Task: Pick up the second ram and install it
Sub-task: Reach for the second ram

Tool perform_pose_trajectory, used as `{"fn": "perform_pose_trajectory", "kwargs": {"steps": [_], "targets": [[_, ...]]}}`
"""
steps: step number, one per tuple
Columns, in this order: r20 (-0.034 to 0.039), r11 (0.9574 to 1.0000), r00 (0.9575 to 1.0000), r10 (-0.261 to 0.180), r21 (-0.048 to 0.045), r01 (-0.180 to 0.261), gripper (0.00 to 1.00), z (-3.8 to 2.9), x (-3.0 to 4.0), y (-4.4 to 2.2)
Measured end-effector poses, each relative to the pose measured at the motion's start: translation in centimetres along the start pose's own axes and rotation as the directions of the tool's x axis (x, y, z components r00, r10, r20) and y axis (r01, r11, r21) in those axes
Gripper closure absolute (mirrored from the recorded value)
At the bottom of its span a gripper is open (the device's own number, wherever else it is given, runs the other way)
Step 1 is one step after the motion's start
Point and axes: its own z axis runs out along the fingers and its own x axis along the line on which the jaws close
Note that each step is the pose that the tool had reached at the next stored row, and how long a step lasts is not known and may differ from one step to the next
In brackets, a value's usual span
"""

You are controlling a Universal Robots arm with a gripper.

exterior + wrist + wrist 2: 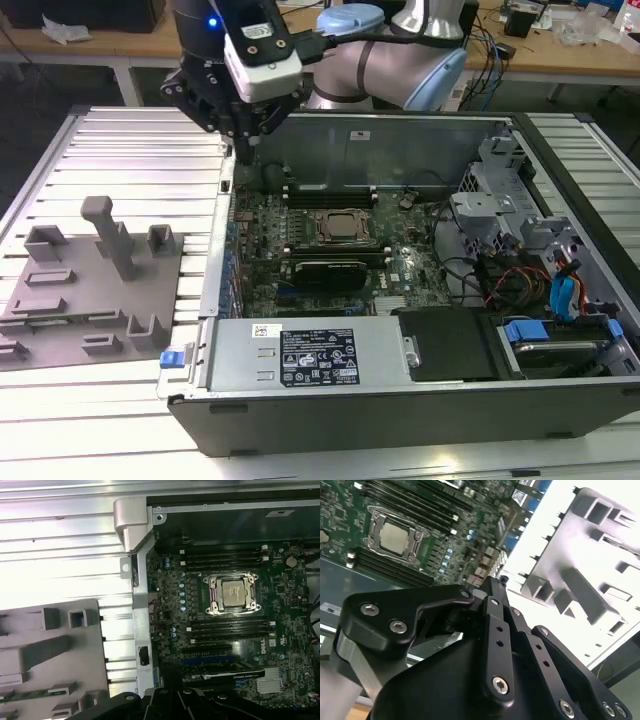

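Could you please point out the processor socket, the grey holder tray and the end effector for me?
processor socket [231,592], first wrist view, centre of the metal lid.
grey holder tray [100,303], exterior view, bare flat base.
end effector [244,142], exterior view, its lower tip.

The motherboard [170,587] is dark green, slots [232,627] black with white clips [272,624]. The gripper [495,582] is black with silver screws [501,685], arm [400,60] pale blue and grey. Plain grey holder tray [90,290], silvery table [130,140] with ribbed stripes.
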Motion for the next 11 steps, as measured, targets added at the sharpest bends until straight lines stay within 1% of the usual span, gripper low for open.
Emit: {"fn": "perform_pose_trajectory", "kwargs": {"steps": [1,3,4,6,7,8,9,10,11], "targets": [[0.0000,1.0000,1.0000,0.000,0.0000,0.000,0.89,-0.01,0.70,-0.05],[0.0000,1.0000,1.0000,0.000,0.0000,0.000,0.89,-0.03,1.36,-0.10],[0.0001,1.0000,1.0000,0.000,-0.0001,0.000,0.89,-0.03,1.87,-0.14],[0.0000,1.0000,1.0000,0.000,0.0000,0.000,0.89,-0.06,3.13,-0.23],[0.0000,1.0000,1.0000,0.000,0.0001,0.000,0.89,-0.06,3.47,-0.26],[0.0000,1.0000,1.0000,0.000,0.0000,0.000,0.89,-0.08,4.42,-0.33],[0.0000,1.0000,1.0000,0.000,0.0000,0.000,0.89,-0.11,6.04,-0.45],[0.0000,1.0000,1.0000,0.000,0.0000,0.000,0.89,-0.11,6.66,-0.50],[0.0000,1.0000,1.0000,0.000,0.0000,0.000,0.89,-0.12,7.13,-0.53]]}}
